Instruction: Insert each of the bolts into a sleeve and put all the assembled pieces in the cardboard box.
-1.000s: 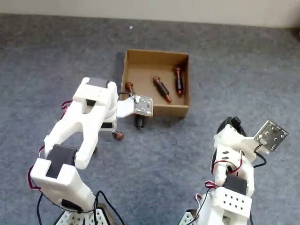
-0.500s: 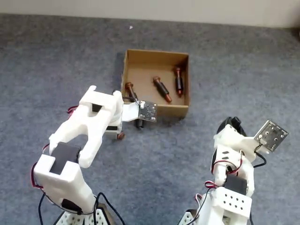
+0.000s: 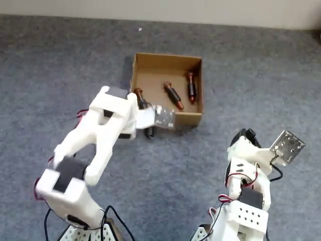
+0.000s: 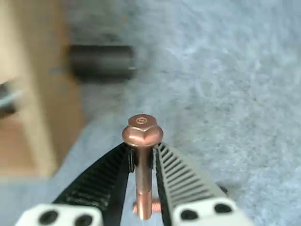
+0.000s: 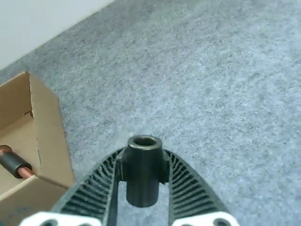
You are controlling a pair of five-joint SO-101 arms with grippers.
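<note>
- Two tools were loaded: left tool (image 4: 142, 151) gripped a bolt (image 4: 142, 134), head beyond its tips; right tool (image 5: 142, 160) gripped a sleeve (image 5: 142, 181).
- Insertion looked next: bolt's shank needed aligning with the sleeve's bore.

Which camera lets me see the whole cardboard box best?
The high view. It looks down into the cardboard box, with three assembled pieces lying inside. The right wrist view catches one corner of it and one piece's end. The left wrist view has a blurry strip of its wall.
</note>
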